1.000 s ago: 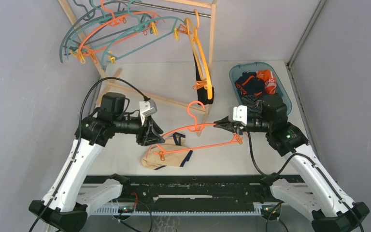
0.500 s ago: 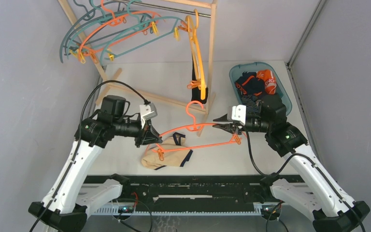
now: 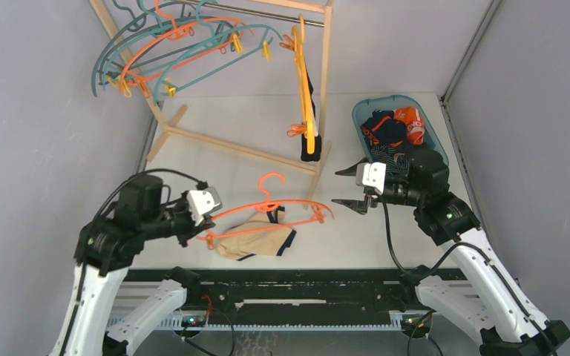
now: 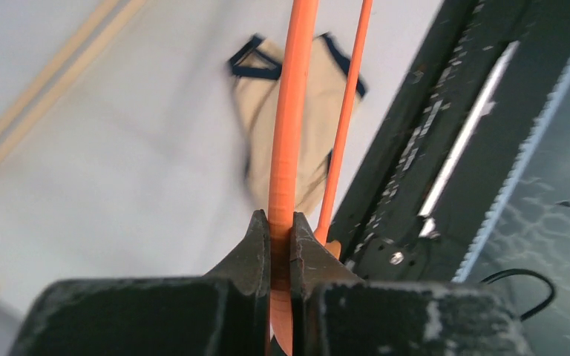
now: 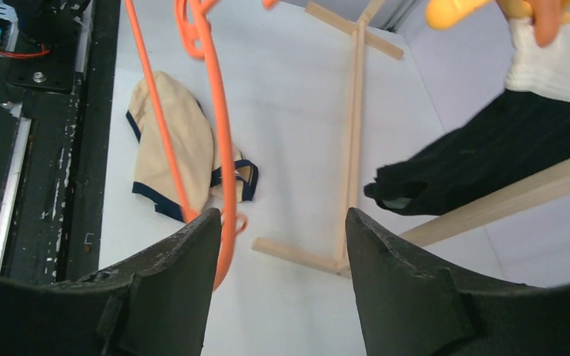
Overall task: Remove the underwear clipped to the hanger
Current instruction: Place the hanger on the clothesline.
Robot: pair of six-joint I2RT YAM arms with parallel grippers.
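Note:
My left gripper (image 3: 199, 231) (image 4: 280, 222) is shut on the left end of an orange hanger (image 3: 267, 211) (image 4: 293, 111) held well above the table. Beige underwear with navy trim (image 3: 256, 241) (image 4: 297, 111) (image 5: 174, 156) lies flat on the table beneath it, and the hanger's end clips show beside the cloth, not on it. To the hanger's right my right gripper (image 3: 349, 187) (image 5: 282, 215) is open and empty, with the hanger's right end (image 5: 223, 170) just off its left finger. Black underwear with a white waistband (image 3: 309, 148) (image 5: 482, 156) hangs clipped to a yellow hanger on the rack.
A wooden rack (image 3: 326, 74) stands at the back with several teal and orange hangers (image 3: 178, 52); its foot bars (image 5: 352, 148) cross the table. A blue bin (image 3: 356, 111) at the right holds several dark briefs. The black base rail (image 3: 282, 285) runs along the near edge.
My left gripper shut on the hanger's left end and pulled it left and toward the near edge. The right gripper opened and let go of the hanger's right end.

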